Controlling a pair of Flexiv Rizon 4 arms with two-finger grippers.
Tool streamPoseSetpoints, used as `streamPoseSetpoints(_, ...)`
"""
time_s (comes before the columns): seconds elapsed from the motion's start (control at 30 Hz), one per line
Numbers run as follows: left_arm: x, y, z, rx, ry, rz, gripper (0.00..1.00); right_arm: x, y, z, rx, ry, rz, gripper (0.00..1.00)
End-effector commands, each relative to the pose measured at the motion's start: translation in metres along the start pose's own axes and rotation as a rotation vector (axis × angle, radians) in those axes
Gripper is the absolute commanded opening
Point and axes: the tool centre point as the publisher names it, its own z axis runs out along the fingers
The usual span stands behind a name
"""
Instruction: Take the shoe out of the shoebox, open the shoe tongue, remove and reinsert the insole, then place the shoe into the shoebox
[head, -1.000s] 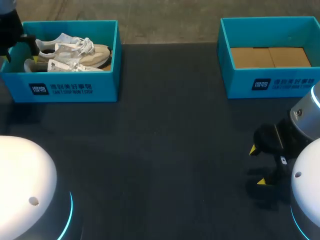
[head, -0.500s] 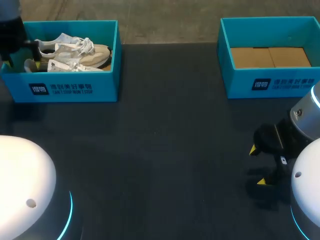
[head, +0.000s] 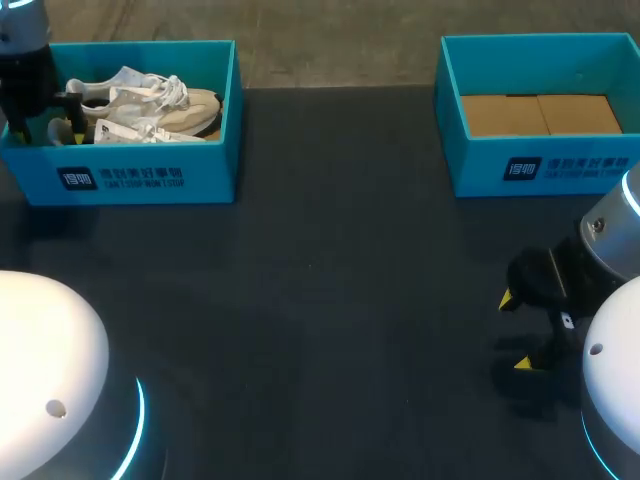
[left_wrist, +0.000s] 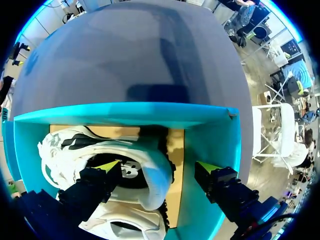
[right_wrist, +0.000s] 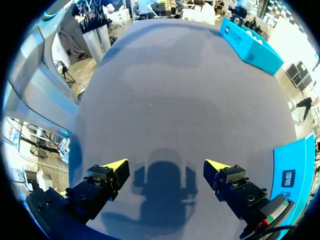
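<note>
**Left wrist view: fingers spread across a shoe's heel inside the box**

The left gripper (left_wrist: 157, 166) hangs low inside the left shoebox (left_wrist: 125, 113) with its fingers wide apart. One yellow tip sits over the dark mouth of the shoe (left_wrist: 150, 185). The other sits past the rounded heel, over the teal wall beyond the brown box floor. The heel lies between the two fingers, but it is not clear whether either one touches it. The finger bodies cover part of the shoe's side. A second shoe (left_wrist: 130, 225) is cut off under the gripper, with its heel and dark opening showing.

From the head view, the black wrist hides the heel end of the box, but a yellow fingertip shows just inside the near wall.

Both shoes lie in the left shoebox with heels toward the gripper. They are off-white with a pale beige side panel, a dark lining and loose white laces bunched toward the toe.

The right gripper (right_wrist: 166, 164) hovers over the bare dark table (head: 330, 280), fingers apart and holding nothing, well away from the shoes. The right shoebox (head: 540, 165) stands at the far right corner, with only a cardboard liner (head: 540, 113) showing inside.
</note>
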Motion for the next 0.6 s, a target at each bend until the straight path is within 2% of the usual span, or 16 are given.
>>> streamPoseSetpoints(0.03,0.007,0.007,0.011,0.005,-0.005,0.0,0.9,0.002,0.001,0.0,0.005,-0.004,0.001,1.0)
streamPoseSetpoints(0.1,0.007,0.007,0.012,0.007,-0.007,-0.001,0.84,0.002,0.001,0.0,0.005,-0.004,0.001,1.0)
streamPoseSetpoints(0.23,0.006,0.006,0.018,0.009,-0.007,0.007,0.81,0.002,0.001,0.0,0.005,-0.004,0.001,1.0)
streamPoseSetpoints(0.37,0.005,0.004,0.023,0.02,-0.01,0.011,0.85,0.002,0.001,0.0,0.005,-0.004,0.001,1.0)
streamPoseSetpoints(0.6,0.003,0.001,0.029,0.027,-0.01,0.009,0.83,0.002,0.001,0.0,0.005,-0.004,0.001,1.0)
